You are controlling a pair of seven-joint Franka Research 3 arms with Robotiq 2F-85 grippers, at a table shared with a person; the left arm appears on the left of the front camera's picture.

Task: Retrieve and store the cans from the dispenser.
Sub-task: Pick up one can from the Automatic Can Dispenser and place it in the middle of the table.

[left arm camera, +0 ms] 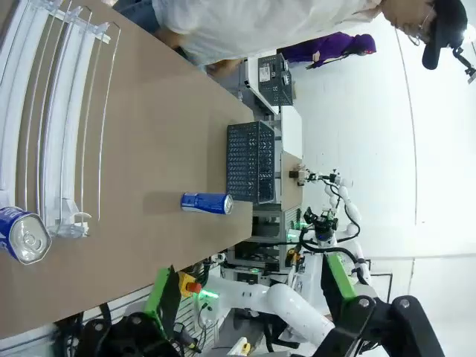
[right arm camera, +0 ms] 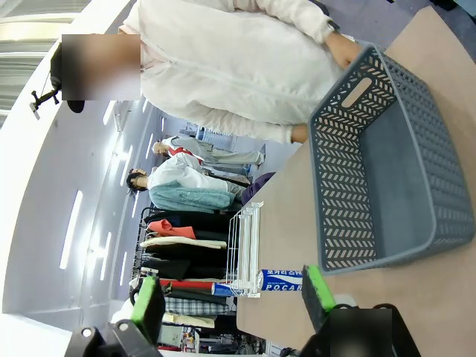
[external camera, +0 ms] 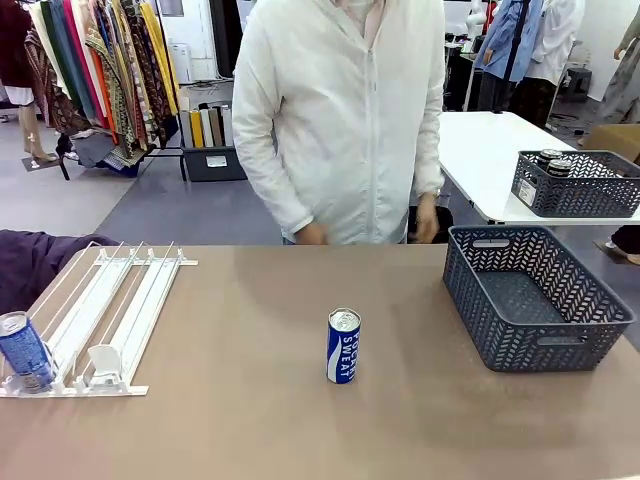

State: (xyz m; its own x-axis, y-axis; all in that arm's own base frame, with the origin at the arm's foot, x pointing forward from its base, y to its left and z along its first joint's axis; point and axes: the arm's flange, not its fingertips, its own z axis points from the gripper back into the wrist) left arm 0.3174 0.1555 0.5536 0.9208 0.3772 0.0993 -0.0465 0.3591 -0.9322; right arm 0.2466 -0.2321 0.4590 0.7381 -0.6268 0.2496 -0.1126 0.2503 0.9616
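Left end effector [left arm camera: 249, 286] and right end effector [right arm camera: 232, 294] spread apart; two blue cans [external camera: 343, 346] [external camera: 24, 351], one dispenser [external camera: 140, 310].

dispenser [external camera: 135, 305] clipped at the left edge, far basket [external camera: 575, 195] clipped right, its cans [external camera: 552, 163] too small to identify

dispenser [external camera: 100, 320] lies left on the table [external camera: 250, 430], one can [external camera: 343, 346] stands mid-table, basket [external camera: 530, 295] right.

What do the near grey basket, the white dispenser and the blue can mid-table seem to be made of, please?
Near basket: matte moulded plastic, judging by its lattice walls. White dispenser: probably glossy plastic lanes with thin wire dividers. Mid-table can: likely aluminium, printed sides, shiny silver top.
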